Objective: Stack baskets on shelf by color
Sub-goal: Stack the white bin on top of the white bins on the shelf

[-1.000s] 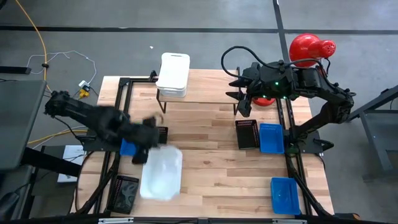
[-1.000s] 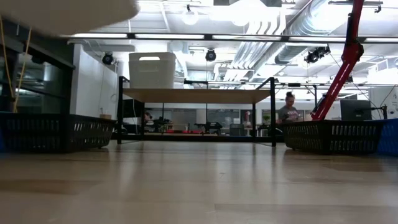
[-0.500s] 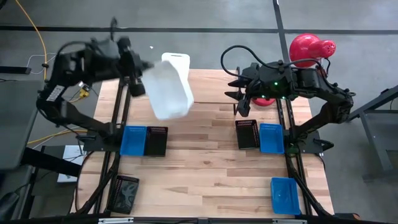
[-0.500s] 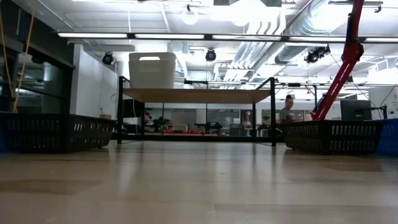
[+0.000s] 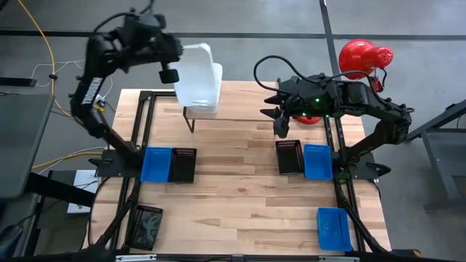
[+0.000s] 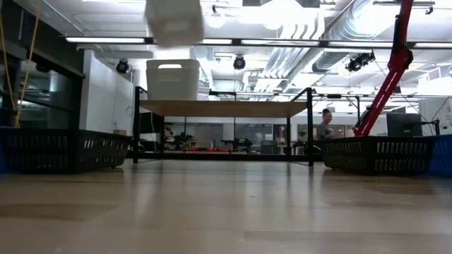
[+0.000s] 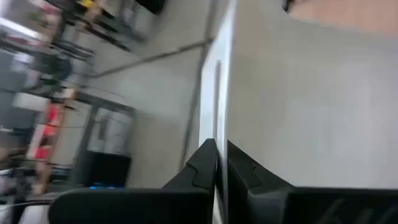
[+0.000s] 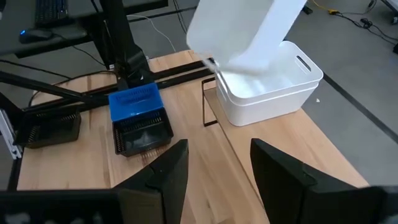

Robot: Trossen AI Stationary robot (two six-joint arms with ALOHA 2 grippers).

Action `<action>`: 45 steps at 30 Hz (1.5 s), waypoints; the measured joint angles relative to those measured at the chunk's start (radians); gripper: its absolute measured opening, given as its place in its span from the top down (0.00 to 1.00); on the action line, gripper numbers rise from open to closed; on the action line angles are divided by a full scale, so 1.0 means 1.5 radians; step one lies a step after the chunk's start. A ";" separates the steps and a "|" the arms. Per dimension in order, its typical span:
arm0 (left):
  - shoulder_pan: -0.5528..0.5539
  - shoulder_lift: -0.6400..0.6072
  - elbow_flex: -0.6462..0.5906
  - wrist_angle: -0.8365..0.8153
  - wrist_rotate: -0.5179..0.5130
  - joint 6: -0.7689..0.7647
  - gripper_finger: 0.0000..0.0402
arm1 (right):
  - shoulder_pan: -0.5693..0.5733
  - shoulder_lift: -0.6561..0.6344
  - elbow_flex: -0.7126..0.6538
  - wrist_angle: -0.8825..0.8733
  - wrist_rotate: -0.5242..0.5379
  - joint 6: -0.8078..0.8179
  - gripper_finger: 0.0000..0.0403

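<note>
My left gripper (image 5: 173, 73) is shut on a white basket (image 5: 198, 71) and holds it in the air over the shelf's left end. That basket also shows at the low view's top (image 6: 174, 20) and in the right wrist view (image 8: 242, 31). Below it another white basket (image 5: 205, 103) stands by its bottom on the shelf (image 6: 222, 107). My right gripper (image 5: 277, 120) hangs open over the shelf's right end, its fingers (image 8: 171, 168) partly apart and touching nothing. My left gripper (image 7: 221, 149) pinches the white basket's side wall at its rim (image 7: 222, 127), one finger on each face of the wall. The fingers reach it from the table's left side. The basket is lifted clear and tilted above the shelf's white basket (image 6: 172, 79).
On the table's left a blue basket (image 5: 156, 163) stands beside a black one (image 5: 182, 164). On the right are a black (image 5: 290, 156) and a blue (image 5: 317, 160) basket. Another blue basket (image 5: 333, 227) sits near right, a black one (image 5: 145, 225) near left. The shelf's middle is bare.
My left gripper has carried the white basket from low over the table's near left, up and toward the far edge, until it hangs over the shelf's white basket. The basket has turned and tipped on the way. The gripper has stayed shut on it.
</note>
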 joint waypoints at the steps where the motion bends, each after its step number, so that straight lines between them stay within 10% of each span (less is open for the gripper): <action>1: 0.006 0.010 0.000 0.001 0.009 0.000 1.00 | 0.000 0.000 0.000 0.000 0.000 0.002 0.60; 33: 0.024 0.123 0.000 0.001 0.050 0.162 0.99 | 0.000 0.000 0.000 -0.021 -0.002 0.005 0.60; 45: 0.023 0.123 0.000 0.003 0.084 0.134 0.76 | 0.000 0.000 0.000 -0.021 -0.002 -0.002 0.60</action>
